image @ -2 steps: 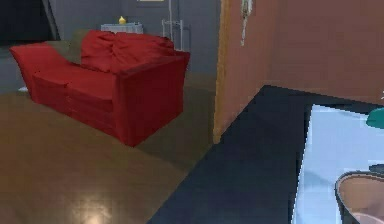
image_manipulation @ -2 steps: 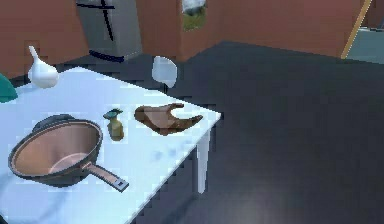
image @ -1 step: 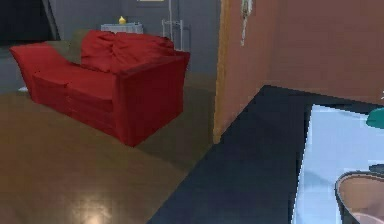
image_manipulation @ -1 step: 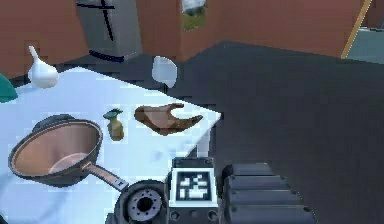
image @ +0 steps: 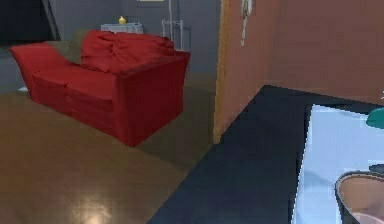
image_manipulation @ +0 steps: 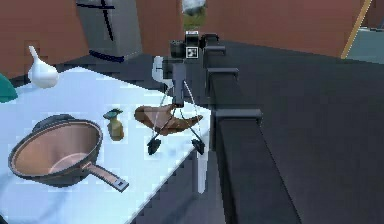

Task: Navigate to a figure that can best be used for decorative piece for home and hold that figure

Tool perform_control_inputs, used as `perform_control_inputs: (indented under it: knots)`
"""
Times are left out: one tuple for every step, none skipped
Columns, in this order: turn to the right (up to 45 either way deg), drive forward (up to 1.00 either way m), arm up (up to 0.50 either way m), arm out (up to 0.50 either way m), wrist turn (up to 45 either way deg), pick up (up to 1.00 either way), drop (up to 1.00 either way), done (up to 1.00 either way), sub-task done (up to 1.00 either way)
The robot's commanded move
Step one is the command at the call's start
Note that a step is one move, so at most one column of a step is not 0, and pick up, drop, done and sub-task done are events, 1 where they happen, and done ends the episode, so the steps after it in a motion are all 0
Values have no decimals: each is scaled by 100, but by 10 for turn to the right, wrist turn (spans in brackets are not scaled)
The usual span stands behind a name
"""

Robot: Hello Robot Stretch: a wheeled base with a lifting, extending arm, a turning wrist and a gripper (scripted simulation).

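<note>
Claw (image_manipulation: 177, 98) sits at the brown figure (image_manipulation: 165, 120) on the pale desk (image_manipulation: 60, 100). It is open and holds nothing. Arm (image_manipulation: 225, 100) reaches out over the desk edge. Pan (image_manipulation: 55, 150) lies near the figure.

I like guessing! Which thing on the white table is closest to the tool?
The brown figure, right at the tool; the pan, white vase and small green piece lie farther left.

The sofa (image: 105, 82) is red, the wall (image: 310, 50) orange, the vase (image_manipulation: 42, 70) white, the figure (image_manipulation: 156, 117) brown.
</note>
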Motion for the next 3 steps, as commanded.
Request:
perform_control_inputs:
  knots:
    - [0, 0, 0, 0, 450, 0, 0, 0, 0]
    - [0, 0, 0, 0, 450, 0, 0, 0, 0]
    - [0, 0, 0, 0, 450, 0, 0, 0, 0]
